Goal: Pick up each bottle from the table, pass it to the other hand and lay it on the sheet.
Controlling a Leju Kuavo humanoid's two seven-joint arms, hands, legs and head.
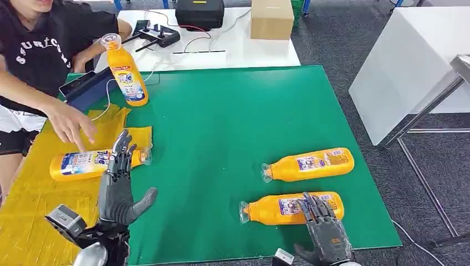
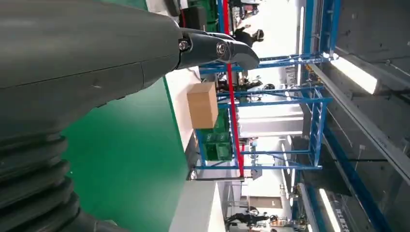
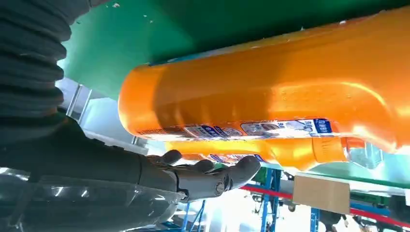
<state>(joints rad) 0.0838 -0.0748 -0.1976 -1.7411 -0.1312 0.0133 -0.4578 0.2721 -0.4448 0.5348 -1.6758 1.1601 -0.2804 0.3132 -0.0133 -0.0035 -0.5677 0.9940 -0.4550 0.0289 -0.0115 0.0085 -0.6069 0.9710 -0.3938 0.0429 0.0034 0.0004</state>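
So the right hand (image 1: pixel 324 230) covers the nearest bottle (image 1: pixel 277 210) at 5 o'clock on the bench (image 1: pixel 221 127); can't tell if the fingers grip. Left hand (image 1: pixel 117 191) stands upright, fingers spread and empty, partly hiding the bottle on the yellow sheet (image 1: pixel 77 164) at 9 o'clock.

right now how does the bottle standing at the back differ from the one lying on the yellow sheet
The standing bottle is upright on the green mat; the bottle on the yellow sheet lies on its side. The standing one is touched by nothing, while the left hand reaches over the lying one and a person's hand hovers near it. Both are orange with clear caps and blue-and-white labels.
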